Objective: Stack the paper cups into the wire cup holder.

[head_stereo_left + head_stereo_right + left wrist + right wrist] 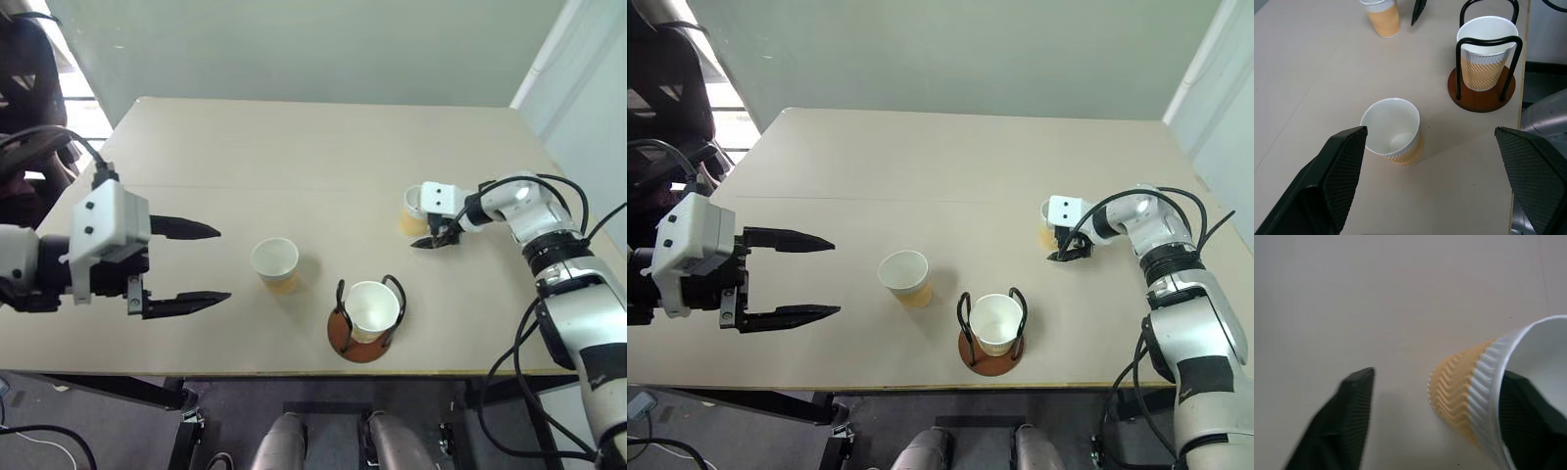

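Cups first: three small tapered paper cups with pale yellow-tan ribbed sleeves, white insides and rolled white rims. One already sits upright in the wire cup holder [364, 323], a round reddish-brown disc base with thin black wire loops rising around it, near the front edge of the pale beige surface [294, 157]. A second cup [275, 264] stands free and upright just to the holder's left, mouth open upward. The third cup [413, 210] stands farther back on the right, well apart from the holder.

At that third cup is the right gripper [435, 238], its black jaws part-way closed with one finger inside the rim and the other still off the wall on the outside; the wrist view shows the cup tilted relative to the fingers. I cannot tell that it is pinched yet. The left gripper [184, 262] hovers off to the left, jaws spread wide and empty, pointed toward the free middle cup.

Thin paper walls look easy to crush, so a hard squeeze on the rim could dent it and spoil the nesting. A one-wall pinch may also let the cup swing or tip when lifted. The narrow wire loops leave little margin, and a skewed cup could catch on them.
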Action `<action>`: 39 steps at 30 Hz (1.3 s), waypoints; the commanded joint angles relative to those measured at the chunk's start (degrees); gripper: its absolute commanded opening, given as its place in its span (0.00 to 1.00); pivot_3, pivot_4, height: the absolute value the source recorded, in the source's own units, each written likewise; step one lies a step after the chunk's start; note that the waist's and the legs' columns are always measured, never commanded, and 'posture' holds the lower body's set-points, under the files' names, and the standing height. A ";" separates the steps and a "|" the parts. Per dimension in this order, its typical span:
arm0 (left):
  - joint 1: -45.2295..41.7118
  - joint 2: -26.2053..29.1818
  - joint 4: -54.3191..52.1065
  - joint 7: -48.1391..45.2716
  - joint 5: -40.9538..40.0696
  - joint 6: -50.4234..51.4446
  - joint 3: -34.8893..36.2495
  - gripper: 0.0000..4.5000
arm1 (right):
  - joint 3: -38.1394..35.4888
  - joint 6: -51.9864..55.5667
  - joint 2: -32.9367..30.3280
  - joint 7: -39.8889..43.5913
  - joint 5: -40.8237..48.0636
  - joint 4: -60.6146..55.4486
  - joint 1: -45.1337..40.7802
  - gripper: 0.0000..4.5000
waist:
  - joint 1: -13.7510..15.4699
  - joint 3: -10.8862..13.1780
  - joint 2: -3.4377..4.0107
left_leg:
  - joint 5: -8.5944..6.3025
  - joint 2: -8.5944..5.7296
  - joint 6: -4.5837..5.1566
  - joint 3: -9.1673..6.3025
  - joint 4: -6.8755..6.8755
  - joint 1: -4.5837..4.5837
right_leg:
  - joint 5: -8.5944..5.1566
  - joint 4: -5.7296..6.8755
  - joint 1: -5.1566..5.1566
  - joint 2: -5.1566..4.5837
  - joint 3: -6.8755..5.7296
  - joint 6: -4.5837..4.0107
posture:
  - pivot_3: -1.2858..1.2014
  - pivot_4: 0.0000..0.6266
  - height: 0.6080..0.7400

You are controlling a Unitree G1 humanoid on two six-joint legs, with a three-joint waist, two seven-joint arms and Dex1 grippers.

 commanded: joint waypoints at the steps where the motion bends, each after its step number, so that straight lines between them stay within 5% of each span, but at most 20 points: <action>1: 0.19 0.80 -1.54 0.47 -0.87 0.51 2.61 1.00 | -1.00 -1.83 -0.10 0.14 -0.59 0.26 -2.71 0.46 | -0.01 0.00 0.00 | 0.00 0.00 0.00 0.00 0.00 0.02 | 0.00 0.03 0.00 0.00 0.00 -0.02 | 0.52 0.24 1.00; 7: 0.36 1.07 -1.36 0.43 -0.88 0.41 2.65 1.00 | -1.98 -3.67 -1.16 3.96 0.38 -1.61 -2.38 0.00 | 0.00 0.00 0.00 | -0.01 0.03 -0.02 0.00 0.00 0.04 | -0.03 0.04 0.03 0.00 -0.01 -0.09 | 0.52 0.24 1.00; 13: -0.81 1.59 0.02 -0.09 -0.76 -0.61 1.13 1.00 | -5.36 -2.30 -4.57 12.39 6.15 -12.94 -0.93 0.00 | 0.02 0.00 0.00 | -0.02 0.04 -0.06 0.01 -0.03 0.02 | -0.03 -0.01 0.03 0.00 -0.04 -0.08 | 0.52 0.24 1.00; 19: -2.48 1.85 1.77 -1.38 -0.79 -1.98 -1.47 1.00 | -14.44 17.97 -11.16 22.67 25.88 -41.98 2.60 0.00 | 0.01 0.00 0.00 | 0.04 0.04 -0.21 0.05 -0.03 -0.01 | -0.25 -0.07 0.05 0.03 -0.05 -0.44 | 0.52 0.24 1.00; 24: -4.43 1.63 3.72 -2.38 -0.18 -3.63 -4.92 1.00 | -20.61 41.22 -15.63 21.33 44.00 -66.07 8.65 0.00 | 0.11 -0.02 -0.04 | 0.13 0.12 -0.38 0.07 -0.09 0.10 | -0.36 -0.08 0.21 0.20 -0.04 -0.61 | 0.52 0.24 1.00; 28: -7.83 1.30 5.63 -3.02 0.38 -5.19 -8.86 1.00 | -22.58 56.53 -14.33 12.62 56.44 -79.05 12.06 0.00 | -0.24 -0.02 -0.04 | 0.08 0.37 -0.51 0.20 0.13 0.37 | -0.49 -0.12 0.49 0.57 0.08 -0.81 | 0.52 0.24 1.00; 39: -9.92 1.52 6.90 -3.62 0.71 -5.93 -11.19 1.00 | -15.42 58.45 -16.10 7.05 53.33 -86.75 19.39 0.00 | -0.56 -0.02 -0.04 | 0.18 0.50 -0.56 0.11 0.33 0.39 | -0.47 0.30 0.32 0.74 0.17 -0.84 | 0.52 0.24 1.00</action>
